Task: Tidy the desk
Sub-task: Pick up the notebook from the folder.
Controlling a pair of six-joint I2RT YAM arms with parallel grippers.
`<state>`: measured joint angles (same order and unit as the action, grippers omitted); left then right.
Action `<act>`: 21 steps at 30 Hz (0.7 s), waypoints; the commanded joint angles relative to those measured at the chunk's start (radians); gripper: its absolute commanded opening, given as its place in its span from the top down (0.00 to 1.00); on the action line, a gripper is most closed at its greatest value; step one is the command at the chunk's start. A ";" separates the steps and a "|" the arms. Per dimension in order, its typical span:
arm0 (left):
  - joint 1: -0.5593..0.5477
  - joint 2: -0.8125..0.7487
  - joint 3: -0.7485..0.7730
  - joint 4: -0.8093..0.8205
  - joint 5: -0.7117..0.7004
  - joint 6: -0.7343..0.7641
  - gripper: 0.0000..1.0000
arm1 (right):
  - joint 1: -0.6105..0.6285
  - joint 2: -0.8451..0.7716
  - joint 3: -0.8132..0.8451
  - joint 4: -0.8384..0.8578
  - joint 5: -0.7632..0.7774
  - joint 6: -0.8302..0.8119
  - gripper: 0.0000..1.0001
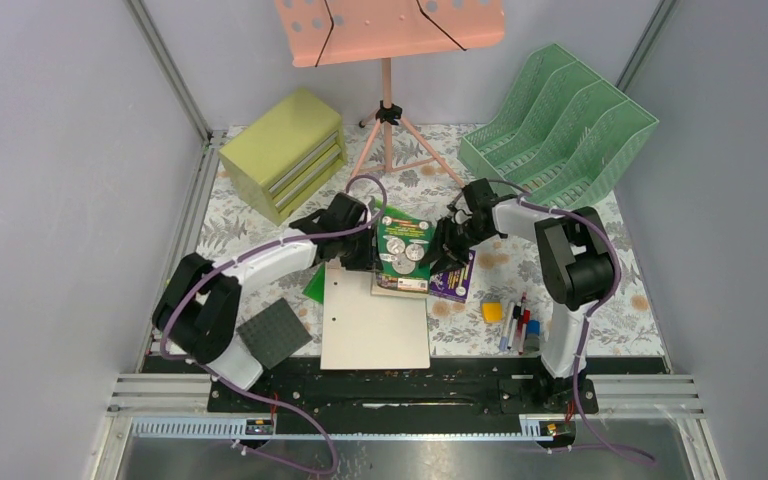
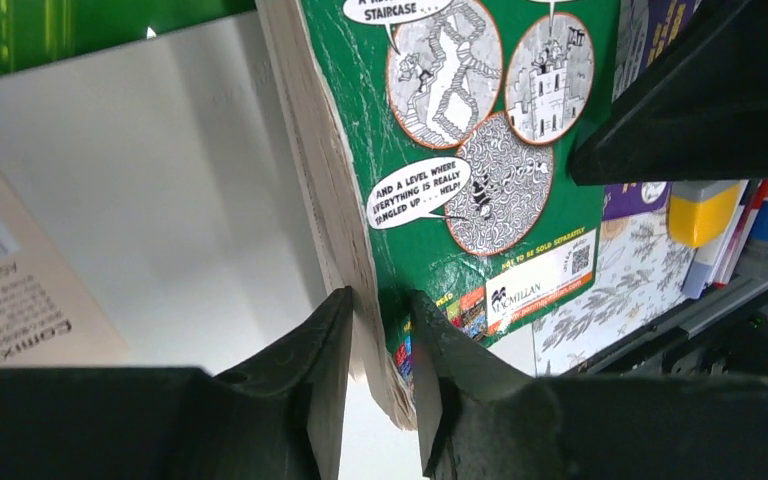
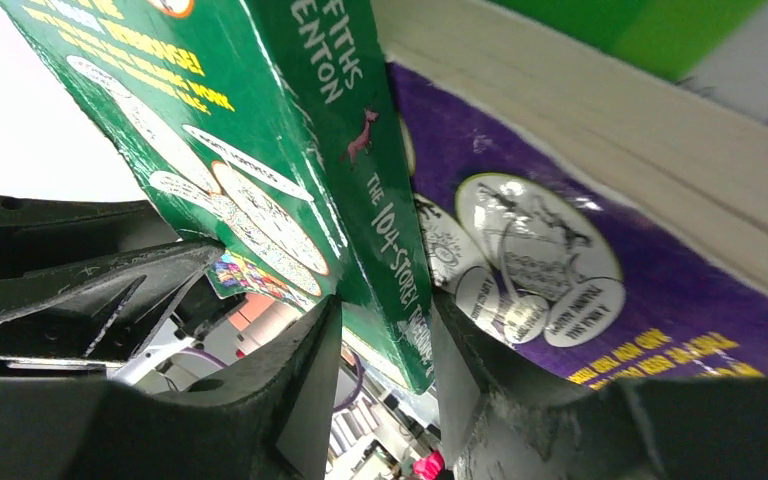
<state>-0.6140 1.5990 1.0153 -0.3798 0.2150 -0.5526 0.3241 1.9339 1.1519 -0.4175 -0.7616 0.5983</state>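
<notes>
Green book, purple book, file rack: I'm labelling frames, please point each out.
green book (image 1: 405,250): top view, middle of cover.
purple book (image 1: 458,283): top view, exposed right part of cover.
file rack (image 1: 560,120): top view, a middle divider.

Purple book (image 1: 457,282) largely beneath green book (image 1: 404,248); music stand (image 1: 390,25) top beyond the edge

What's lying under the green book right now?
A purple book lies under the green book, sticking out on its right side, and a white sheet shows beside it. Whatever else sits directly beneath is covered by the green book itself.
</notes>
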 commanded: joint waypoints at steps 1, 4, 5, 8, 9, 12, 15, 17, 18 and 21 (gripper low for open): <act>-0.029 -0.095 -0.051 0.010 0.000 0.004 0.73 | 0.049 0.014 0.068 -0.056 -0.064 -0.057 0.57; -0.027 -0.132 -0.074 -0.050 -0.087 0.008 0.59 | 0.047 0.022 0.090 -0.128 -0.019 -0.114 0.53; -0.027 -0.140 -0.076 -0.070 -0.118 0.010 0.52 | 0.048 0.017 0.089 -0.134 -0.010 -0.121 0.51; -0.018 -0.149 -0.072 -0.099 -0.163 0.011 0.37 | 0.048 -0.005 0.086 -0.134 0.012 -0.128 0.43; -0.010 -0.148 -0.072 -0.094 -0.158 0.012 0.36 | 0.048 -0.012 0.087 -0.134 0.022 -0.132 0.39; 0.007 -0.125 -0.073 -0.054 -0.123 0.007 0.35 | 0.047 -0.027 0.088 -0.133 0.042 -0.138 0.29; 0.020 -0.072 -0.065 0.003 -0.042 -0.002 0.35 | 0.047 -0.020 0.084 -0.126 0.043 -0.130 0.25; 0.022 -0.037 -0.061 0.056 0.003 -0.011 0.35 | 0.045 -0.005 0.072 -0.091 0.025 -0.111 0.24; 0.022 -0.020 -0.061 0.077 0.023 -0.019 0.36 | 0.044 0.007 0.065 -0.063 0.010 -0.099 0.24; 0.022 0.028 -0.066 0.127 0.066 -0.047 0.40 | 0.043 0.046 0.055 -0.017 -0.025 -0.074 0.24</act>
<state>-0.5922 1.5784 0.9417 -0.3698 0.1879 -0.5632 0.3664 1.9358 1.2137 -0.5026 -0.7620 0.5053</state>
